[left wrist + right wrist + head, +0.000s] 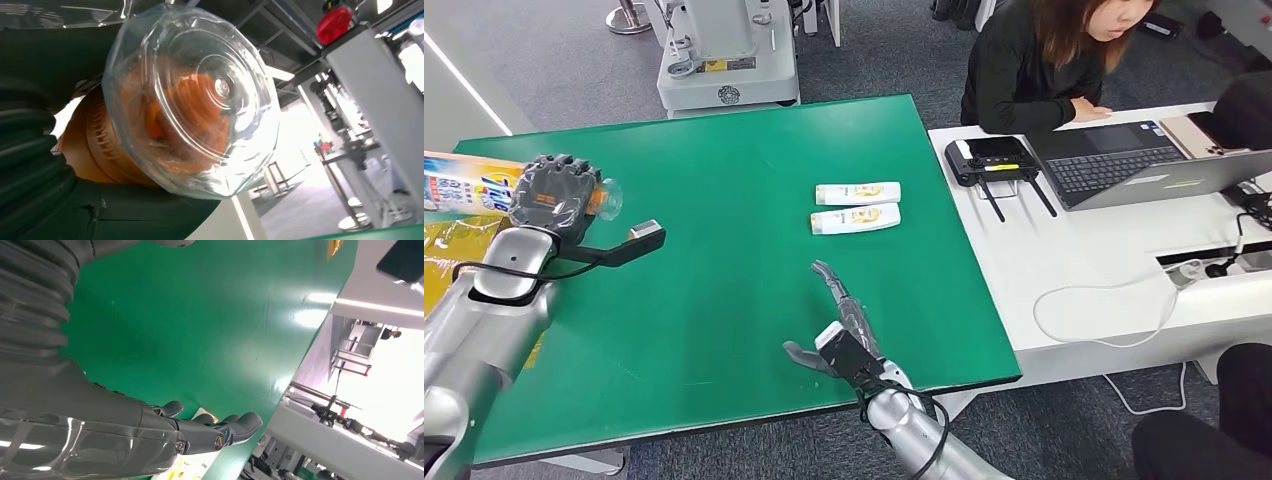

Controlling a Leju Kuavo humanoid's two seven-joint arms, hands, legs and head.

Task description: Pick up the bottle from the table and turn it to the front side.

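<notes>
Already our left hand (552, 196) grips the orange bottle (484, 190) aloft over the green table's (724, 250) left edge, long axis sideways, cap rightward, while our right hand (844, 325) hovers open, empty.

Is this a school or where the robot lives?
Probably an office or robot lab: a person works at a laptop on a white desk beside the green table.

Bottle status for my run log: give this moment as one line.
left hand: holds bottle lifted, lying sideways | right hand: open over table | two tubes: on table
</notes>
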